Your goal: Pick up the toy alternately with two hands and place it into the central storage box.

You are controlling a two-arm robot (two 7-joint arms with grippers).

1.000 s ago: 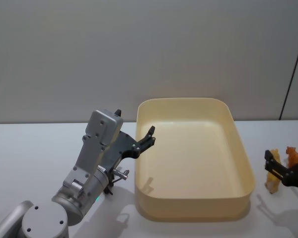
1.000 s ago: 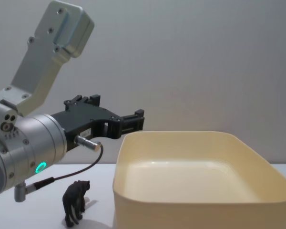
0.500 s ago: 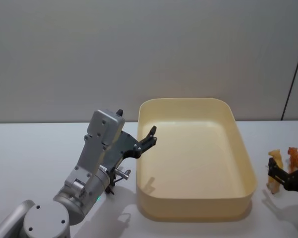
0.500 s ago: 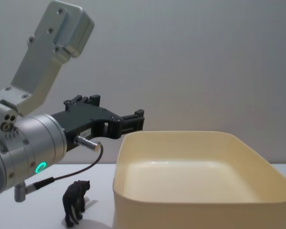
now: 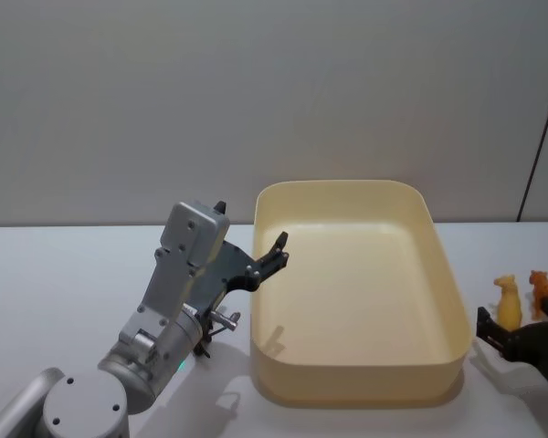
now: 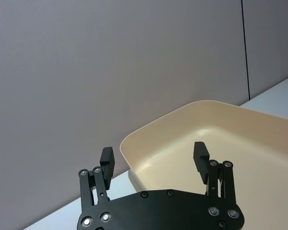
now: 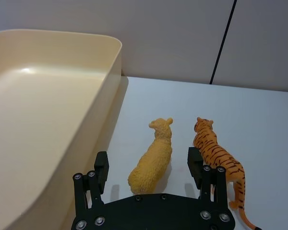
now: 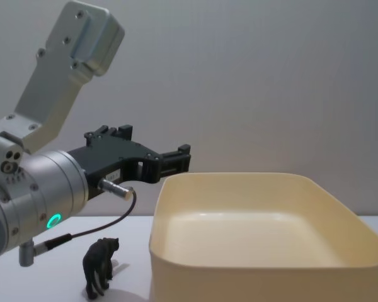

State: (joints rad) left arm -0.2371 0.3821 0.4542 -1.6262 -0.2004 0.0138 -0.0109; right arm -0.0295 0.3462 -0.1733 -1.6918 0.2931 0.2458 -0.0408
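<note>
Right wrist view: sheep toy (image 7: pixel 155 152) stands before the right tool (image 7: pixel 148 162), prongs parted.

A cream-yellow rectangular plastic tub (image 8: pixel 252 283) sits at the right. The black left gripper (image 8: pixel 183 157), on a thick silver arm (image 8: pixel 38 195), hangs above the tub's far-left corner. A small dark animal figure (image 8: pixel 101 265) stands just left of the tub's near corner.

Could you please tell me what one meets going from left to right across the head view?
left tool → cream box → yellow sheep toy → orange tiger toy. The right tool, open, overlaps those two toys, nearer the robot, so it is left unordered.
</note>
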